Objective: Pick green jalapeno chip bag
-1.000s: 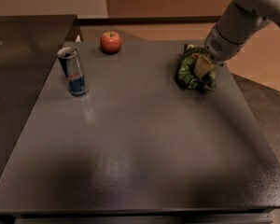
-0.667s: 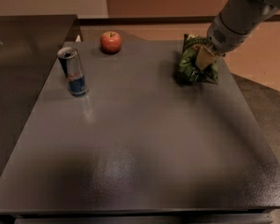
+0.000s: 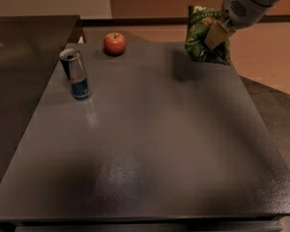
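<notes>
The green jalapeno chip bag [image 3: 201, 32] hangs upright in the air above the far right part of the dark table [image 3: 150, 144]. My gripper [image 3: 215, 33] is shut on its right side, with the tan fingers [image 3: 218, 33] pressed into the crinkly bag. The grey arm comes in from the top right corner. The bag's shadow falls on the table just left of it.
A blue and silver drink can [image 3: 76, 74] stands upright at the far left of the table. A red apple [image 3: 115, 43] sits at the far edge, left of the bag. A dark counter [image 3: 24, 47] adjoins on the left.
My gripper has lifted the chip bag off the table, up and a little away from me. The can and the apple have not moved.
</notes>
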{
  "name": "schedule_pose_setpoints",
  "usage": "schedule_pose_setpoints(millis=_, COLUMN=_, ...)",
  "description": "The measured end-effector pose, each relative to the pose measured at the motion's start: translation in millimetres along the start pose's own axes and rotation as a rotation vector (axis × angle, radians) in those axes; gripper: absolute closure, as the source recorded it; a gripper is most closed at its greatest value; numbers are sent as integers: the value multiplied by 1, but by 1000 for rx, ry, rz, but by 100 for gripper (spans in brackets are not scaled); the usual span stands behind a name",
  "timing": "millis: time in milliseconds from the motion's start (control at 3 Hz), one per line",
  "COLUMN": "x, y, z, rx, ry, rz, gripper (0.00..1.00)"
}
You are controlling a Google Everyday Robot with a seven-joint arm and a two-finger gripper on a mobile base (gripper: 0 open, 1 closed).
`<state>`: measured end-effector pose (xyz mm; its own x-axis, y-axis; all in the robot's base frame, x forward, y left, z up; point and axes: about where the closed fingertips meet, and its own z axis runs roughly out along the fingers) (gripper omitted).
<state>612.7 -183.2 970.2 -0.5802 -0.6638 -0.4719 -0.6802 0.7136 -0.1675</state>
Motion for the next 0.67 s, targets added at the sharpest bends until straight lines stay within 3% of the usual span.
schedule_pose_setpoints(millis=333, x=-16, y=-2, z=-27, rx=2, ry=-63, rz=-29, gripper=100)
schedule_pose_setpoints(millis=667, x=-16, y=-2, z=-27, rx=2, ry=-63, rz=-29, gripper=100)
